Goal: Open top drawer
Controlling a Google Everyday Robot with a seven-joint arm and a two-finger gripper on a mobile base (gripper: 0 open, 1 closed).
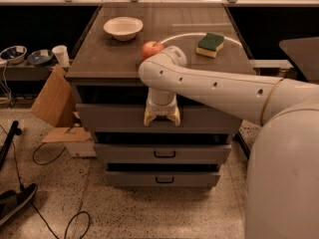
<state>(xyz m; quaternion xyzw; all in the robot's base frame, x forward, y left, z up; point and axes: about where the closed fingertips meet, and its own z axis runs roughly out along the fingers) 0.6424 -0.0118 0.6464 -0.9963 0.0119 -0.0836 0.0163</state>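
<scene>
Your claw (162, 117) is sitting at ctr of top drawer (99, 118) front; can't tell its grip. Dark gap's showing betw. drawer's top edge & desk (99, 59) near edge.

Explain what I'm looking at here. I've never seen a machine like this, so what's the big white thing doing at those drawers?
The big white shape is a robot. Its rounded body fills the lower right, and one arm reaches out from it. There is a single camera view, looking down at a grey cabinet; where the camera is mounted isn't known. At the arm's end is the pincer, pointing down at the middle of the top drawer and covering its handle. Whether it grips the handle can't be seen. On the cabinet lie a white bowl, a red apple and a green sponge. Two smaller drawers sit below.
</scene>
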